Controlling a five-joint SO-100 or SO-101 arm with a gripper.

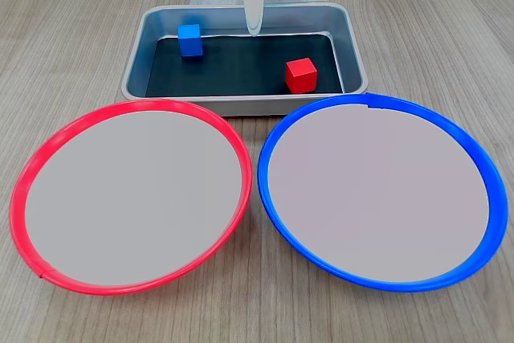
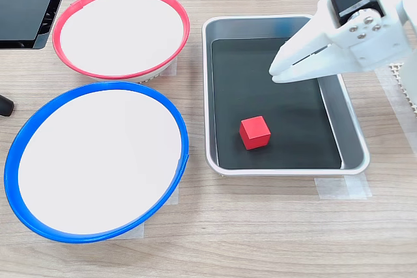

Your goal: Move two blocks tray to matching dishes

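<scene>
In a fixed view: blue block (image 1: 189, 41) and red block (image 1: 301, 75) both in tray (image 1: 241, 102); red dish (image 1: 32, 166) and blue dish (image 1: 277, 138) bare on tabletop (image 1: 72, 46).

In a fixed view: end effector (image 2: 277, 73) above tray, near closed, holding nothing. Open wide, centre over one block, descend vertically, close on flat faces.

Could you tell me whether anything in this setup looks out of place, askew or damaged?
Nothing stands out. The red block and blue block sit flat in the tray. The red-rimmed dish and blue-rimmed dish sit side by side, empty. The gripper hovers over the tray.
</scene>
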